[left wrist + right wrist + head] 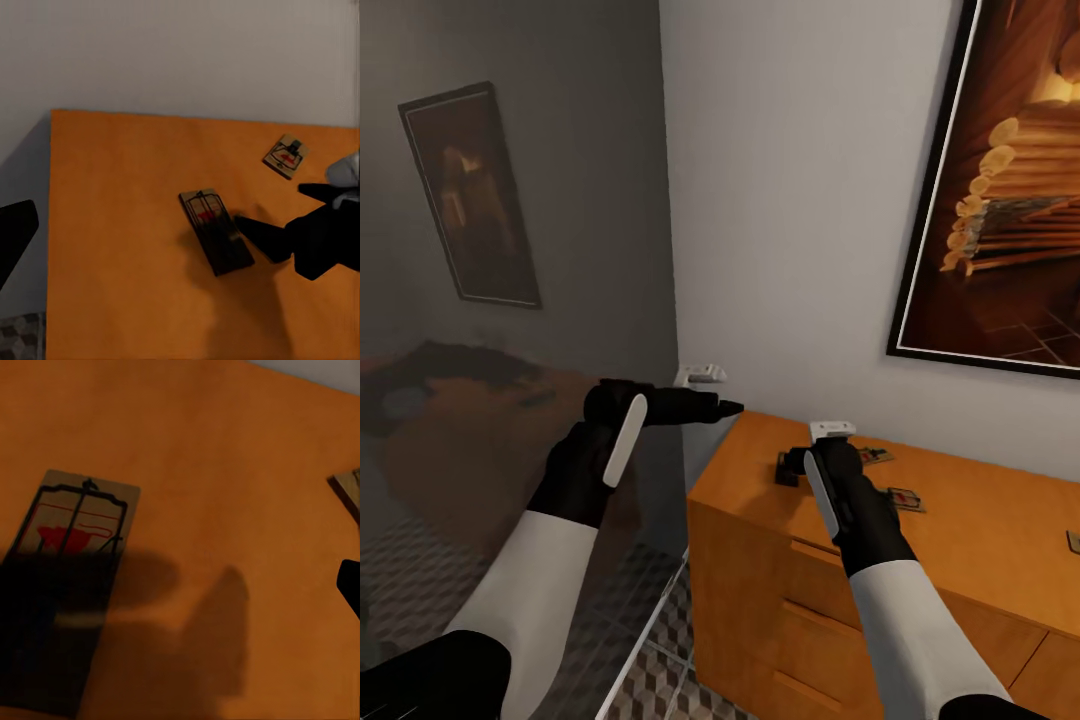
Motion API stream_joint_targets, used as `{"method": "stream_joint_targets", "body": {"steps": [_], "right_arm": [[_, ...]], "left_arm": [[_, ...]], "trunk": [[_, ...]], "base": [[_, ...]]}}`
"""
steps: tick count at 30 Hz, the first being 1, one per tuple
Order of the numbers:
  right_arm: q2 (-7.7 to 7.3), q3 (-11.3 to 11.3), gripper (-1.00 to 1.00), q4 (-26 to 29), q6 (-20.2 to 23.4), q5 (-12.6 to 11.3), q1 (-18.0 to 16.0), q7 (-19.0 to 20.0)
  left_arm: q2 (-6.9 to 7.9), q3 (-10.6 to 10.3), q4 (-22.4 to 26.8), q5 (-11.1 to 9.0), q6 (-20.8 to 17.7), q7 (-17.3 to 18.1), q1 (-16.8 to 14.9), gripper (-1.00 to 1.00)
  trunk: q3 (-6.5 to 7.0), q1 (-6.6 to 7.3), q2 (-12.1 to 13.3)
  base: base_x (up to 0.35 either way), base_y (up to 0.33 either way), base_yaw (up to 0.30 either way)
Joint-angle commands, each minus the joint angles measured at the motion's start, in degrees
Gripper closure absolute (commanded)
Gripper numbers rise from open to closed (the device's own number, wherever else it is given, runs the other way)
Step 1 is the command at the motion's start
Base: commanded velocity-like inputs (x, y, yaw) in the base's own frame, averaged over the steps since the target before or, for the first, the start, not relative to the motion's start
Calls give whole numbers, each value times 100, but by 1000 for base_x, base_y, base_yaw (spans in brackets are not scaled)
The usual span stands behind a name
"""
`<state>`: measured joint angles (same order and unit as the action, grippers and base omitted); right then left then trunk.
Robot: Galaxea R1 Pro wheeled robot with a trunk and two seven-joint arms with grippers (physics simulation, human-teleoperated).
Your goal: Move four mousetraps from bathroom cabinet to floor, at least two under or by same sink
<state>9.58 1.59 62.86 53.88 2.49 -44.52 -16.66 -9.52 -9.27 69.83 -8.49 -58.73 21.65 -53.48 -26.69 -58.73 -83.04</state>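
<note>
Mousetraps lie flat on the cabinet (980, 520) top surface: one (216, 231) near the middle of it, another (286, 156) toward the back edge by the wall. Tan boards, dark wire springs, red print on the near one. Right gripper (259, 229) hovers just beside the near trap, low over the surface, not touching; whether its fingers are apart I cannot tell. Left gripper (710, 405) hangs off the cabinet's left edge, fingers spread apart, holding nothing. Good practice: straddle the board across its short width, pinch the edges, avoid the spring, lift straight.
</note>
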Motion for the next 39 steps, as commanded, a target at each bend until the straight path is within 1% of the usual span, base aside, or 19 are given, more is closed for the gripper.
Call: {"method": "stream_joint_targets", "body": {"steps": [1,8,19,24,27,39], "right_arm": [[0,-1,-100,-21,10,26,-5,-1],[2,-19,-100,-96,-67,31,-5,4],[8,-14,-100,-94,-94,27,-5,5],[14,-11,-100,-29,-96,23,-5,5],[42,-7,-100,26,-96,22,-5,5],[42,4,-100,183,-76,19,-5,5]], "left_arm": [[2,5,17,-47,-33,-14,-5,-100],[19,28,75,-108,-36,-9,-5,-100],[29,43,80,-125,-36,-10,-5,-100],[29,47,72,-130,-35,-13,-5,-100],[29,46,69,-133,-34,-17,-5,-100],[29,48,54,-135,-33,-20,-5,-100]], "trunk": [[-7,0,-4],[-7,0,-4],[-7,0,-4],[-7,0,-4],[-7,0,-4],[-7,0,-4]], "base": [[0,0,0],[0,0,0],[0,0,0],[0,0,0],[0,0,0],[0,0,0]]}}
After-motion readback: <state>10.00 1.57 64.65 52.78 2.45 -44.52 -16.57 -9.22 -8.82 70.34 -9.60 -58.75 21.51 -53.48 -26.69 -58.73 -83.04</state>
